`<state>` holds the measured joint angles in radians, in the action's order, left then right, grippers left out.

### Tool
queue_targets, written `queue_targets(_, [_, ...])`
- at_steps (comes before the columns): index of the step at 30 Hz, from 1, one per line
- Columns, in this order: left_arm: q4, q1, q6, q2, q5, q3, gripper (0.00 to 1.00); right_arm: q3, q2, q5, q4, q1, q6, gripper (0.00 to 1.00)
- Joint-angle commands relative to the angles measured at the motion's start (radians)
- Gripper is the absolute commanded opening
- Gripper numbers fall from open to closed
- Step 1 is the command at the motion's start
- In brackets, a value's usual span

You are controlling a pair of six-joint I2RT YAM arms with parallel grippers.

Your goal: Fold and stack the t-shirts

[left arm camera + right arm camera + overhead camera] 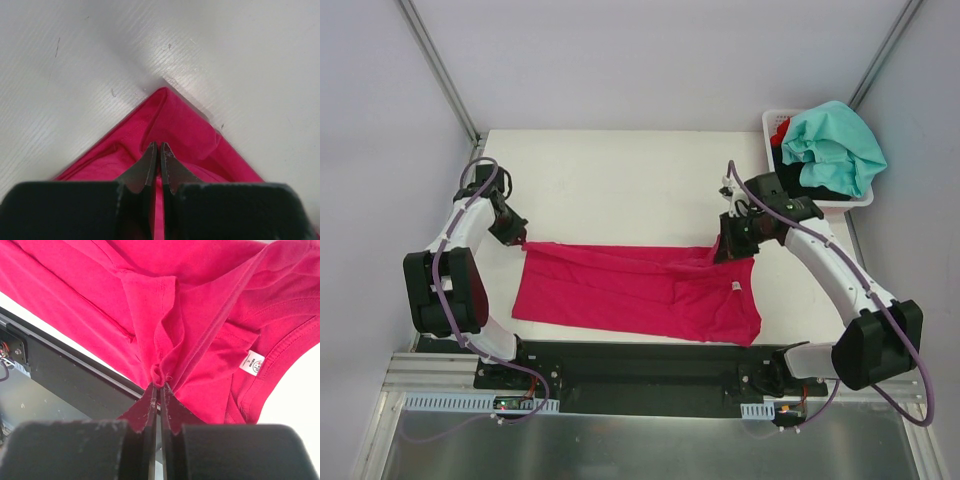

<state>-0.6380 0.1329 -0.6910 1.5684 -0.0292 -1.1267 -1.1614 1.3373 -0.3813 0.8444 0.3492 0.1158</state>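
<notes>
A magenta-pink t-shirt [630,295] lies spread across the near half of the white table [620,180], with a small white label [736,288] near its right end. My left gripper [520,240] is shut on the shirt's far left corner. In the left wrist view its jaws [160,146] are pressed together with pink cloth [175,120] between and beyond them. My right gripper [722,252] is shut on a bunched fold at the shirt's far right edge; its wrist view shows the pinched cloth [160,372] and the label [252,363]. The shirt's cloth hangs slack between both grippers.
A white basket [770,125] stands at the table's back right corner. A teal-mint t-shirt [835,145] is draped over it, with black cloth [810,190] and a bit of red cloth [780,128] beneath. The black base rail [640,365] runs along the near table edge.
</notes>
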Motion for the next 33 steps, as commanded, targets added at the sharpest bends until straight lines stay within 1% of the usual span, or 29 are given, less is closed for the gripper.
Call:
queue_targets(1, [-0.017, 0.008, -0.002, -0.031, -0.009, 0.024, 0.00, 0.020, -0.026, 0.035, 0.041, 0.022, -0.021, 0.01])
queue_targets(12, [-0.017, 0.008, -0.004, -0.039, -0.026, 0.061, 0.00, 0.117, -0.046, 0.074, 0.041, 0.103, -0.056, 0.01])
queue_targets(24, [-0.029, 0.010, 0.010, -0.047, -0.040, 0.070, 0.00, 0.126, -0.056, 0.139, 0.078, 0.201, -0.090, 0.01])
queue_targets(33, [-0.045, 0.020, 0.018, -0.048, -0.058, 0.100, 0.00, 0.177, -0.053, 0.151, 0.067, 0.232, -0.100, 0.01])
